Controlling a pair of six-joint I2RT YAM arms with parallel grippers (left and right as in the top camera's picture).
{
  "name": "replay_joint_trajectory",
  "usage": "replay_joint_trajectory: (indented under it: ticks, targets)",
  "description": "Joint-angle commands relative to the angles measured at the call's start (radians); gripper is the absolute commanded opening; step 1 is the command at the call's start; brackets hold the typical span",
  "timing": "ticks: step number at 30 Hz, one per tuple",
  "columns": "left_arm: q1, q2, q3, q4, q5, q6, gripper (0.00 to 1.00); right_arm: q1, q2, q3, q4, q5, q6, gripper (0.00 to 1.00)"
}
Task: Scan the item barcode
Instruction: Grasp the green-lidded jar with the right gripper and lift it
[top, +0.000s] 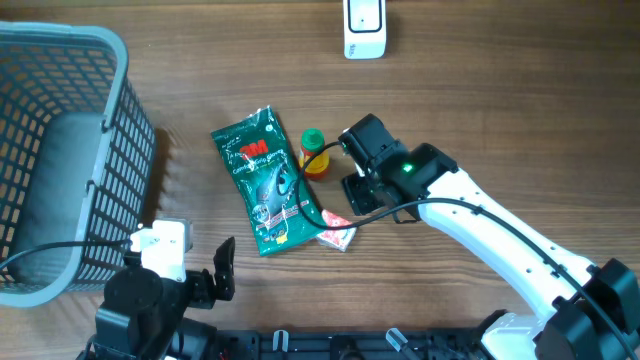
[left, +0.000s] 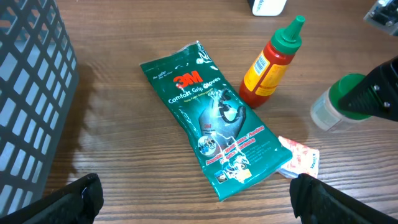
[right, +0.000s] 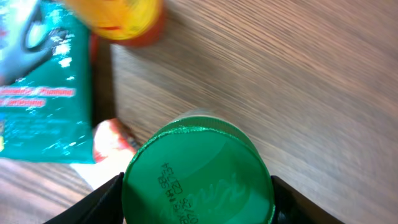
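The green-lidded jar (right: 199, 174) is held above the wooden table (top: 500, 100), beside the sauce bottle (left: 270, 62) and the green glove packet (top: 262, 180). The right gripper (right: 198, 202) is clamped on its lid. The left gripper (left: 196, 196) hangs wide open and empty near the grey basket (top: 120, 120).

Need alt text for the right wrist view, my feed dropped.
A round green lid with a stamped code fills the lower frame, held between the jaws of the right gripper. Behind it on the wooden table lie a green printed packet, a blurred yellow bottle and a red sachet.
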Motion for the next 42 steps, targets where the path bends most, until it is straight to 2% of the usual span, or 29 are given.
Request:
replay_joint_trajectory:
  ticks: [1,7,10,14,19,24,25,27,31,42]
  targets:
    - [0.005,0.001,0.009,0.002,0.011,-0.006,1.0,-0.022,-0.015,-0.002,0.0,0.072,0.198,0.67]
    - [0.005,0.001,0.009,0.002,0.012,-0.005,1.0,-0.043,0.018,-0.002,0.006,0.072,0.617,0.78]
    - [0.005,0.001,0.009,0.002,0.011,-0.006,1.0,-0.043,0.048,-0.002,0.031,0.083,0.694,0.79]
    - [0.005,0.001,0.009,0.002,0.011,-0.006,1.0,-0.044,0.053,0.002,0.059,0.082,0.679,1.0]
    - [0.004,0.001,0.009,0.002,0.011,-0.006,1.0,-0.049,-0.024,0.04,0.015,0.089,0.662,1.0]
    - [0.005,0.001,0.009,0.002,0.011,-0.006,1.0,-0.051,-0.04,0.035,0.023,0.242,0.634,1.0]
    - [0.005,0.001,0.009,0.002,0.011,-0.006,1.0,-0.059,-0.038,0.035,0.046,0.222,0.582,1.0]
    - [0.005,0.001,0.009,0.002,0.011,-0.005,1.0,-0.107,-0.027,0.035,0.102,0.033,0.457,1.0]
    - [0.005,0.001,0.009,0.002,0.011,-0.006,1.0,-0.224,0.02,0.035,0.068,-0.135,0.452,0.99]
    - [0.005,0.001,0.009,0.002,0.011,-0.006,1.0,-0.211,0.173,0.035,0.018,-0.215,0.379,1.0]
